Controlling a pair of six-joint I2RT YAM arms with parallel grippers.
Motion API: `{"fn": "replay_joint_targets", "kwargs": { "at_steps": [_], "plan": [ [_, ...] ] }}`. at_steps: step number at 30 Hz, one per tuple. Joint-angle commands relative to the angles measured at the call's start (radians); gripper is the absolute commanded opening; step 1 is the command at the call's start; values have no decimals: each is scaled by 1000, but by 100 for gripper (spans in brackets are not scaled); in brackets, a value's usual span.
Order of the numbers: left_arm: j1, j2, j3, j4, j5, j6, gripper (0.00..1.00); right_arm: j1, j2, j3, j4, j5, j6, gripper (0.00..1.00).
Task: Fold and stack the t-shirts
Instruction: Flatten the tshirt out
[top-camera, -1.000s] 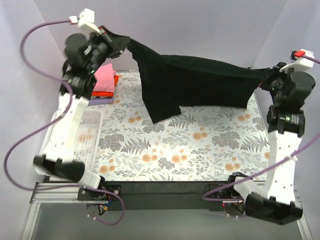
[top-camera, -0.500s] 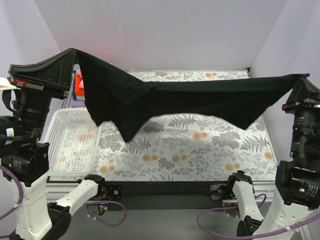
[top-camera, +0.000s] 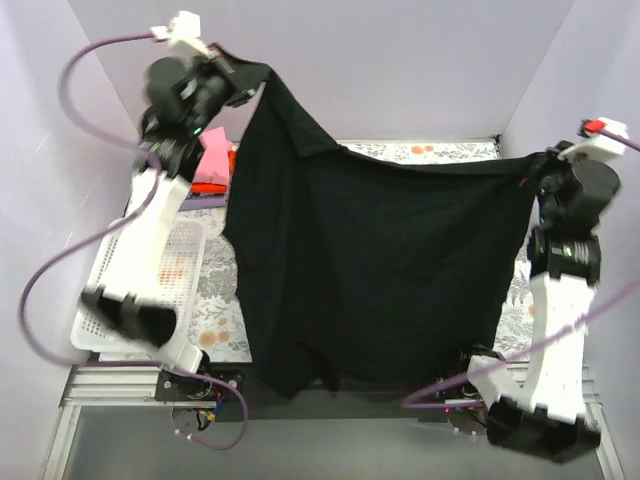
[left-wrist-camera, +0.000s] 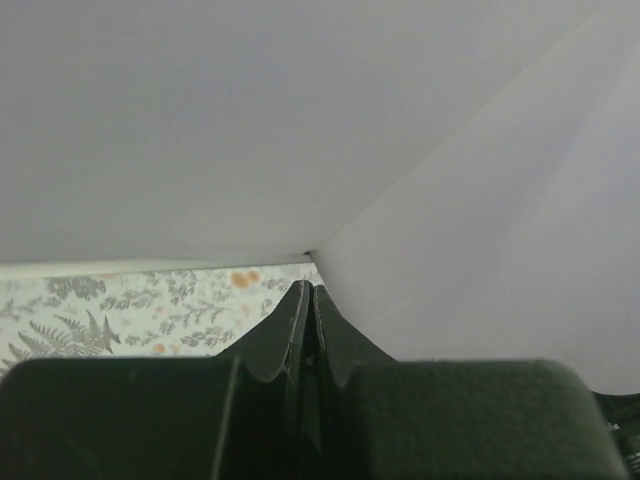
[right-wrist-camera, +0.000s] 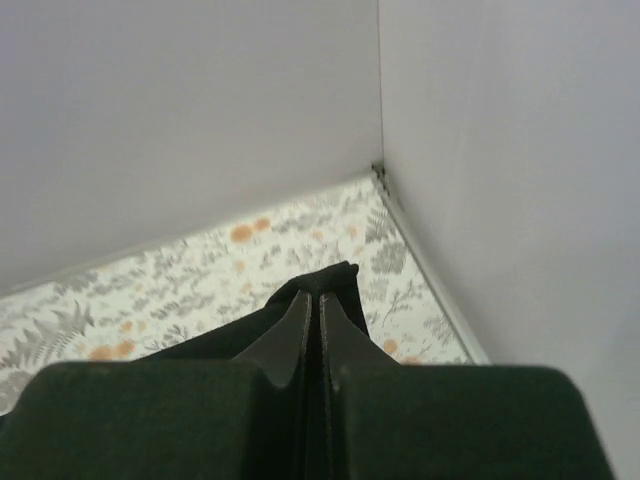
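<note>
The black t-shirt (top-camera: 380, 270) hangs spread in the air between both grippers, its lower hem reaching the near table edge. My left gripper (top-camera: 250, 82) is shut on its upper left corner, high at the back left; in the left wrist view the jaws (left-wrist-camera: 308, 292) are pressed together. My right gripper (top-camera: 530, 172) is shut on the upper right corner; a fold of black cloth (right-wrist-camera: 335, 275) shows at its closed fingertips. A pink t-shirt (top-camera: 215, 160) lies on an orange one (top-camera: 208, 186) in a stack at the back left, with a lilac edge (top-camera: 205, 201) below.
A white mesh basket (top-camera: 165, 275) stands at the left of the flower-patterned tablecloth (top-camera: 440, 152). Pale walls close the back and both sides. The hanging shirt hides most of the table.
Both arms swung the black shirt from a horizontal stretch, so it now hangs down in a full sheet. Both grippers kept their grip.
</note>
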Motion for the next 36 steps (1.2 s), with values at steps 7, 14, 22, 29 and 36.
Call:
{"fn": "replay_joint_targets", "kwargs": {
  "at_steps": [7,14,22,29,36],
  "plan": [
    [17,867,720,-73,25,-140,96,-11,667,201,259,-141,111,98],
    [23,544,253,86,48,-77,98,-9,628,170,234,-213,59,98],
    [-1,266,-250,-16,-16,44,98,-7,408,-161,228,-302,19,98],
    [-84,200,-482,-71,-88,52,97,3,356,-347,225,-319,11,98],
    [-142,244,-594,-69,-140,20,97,40,428,-416,220,-287,11,98]
  ]
}}
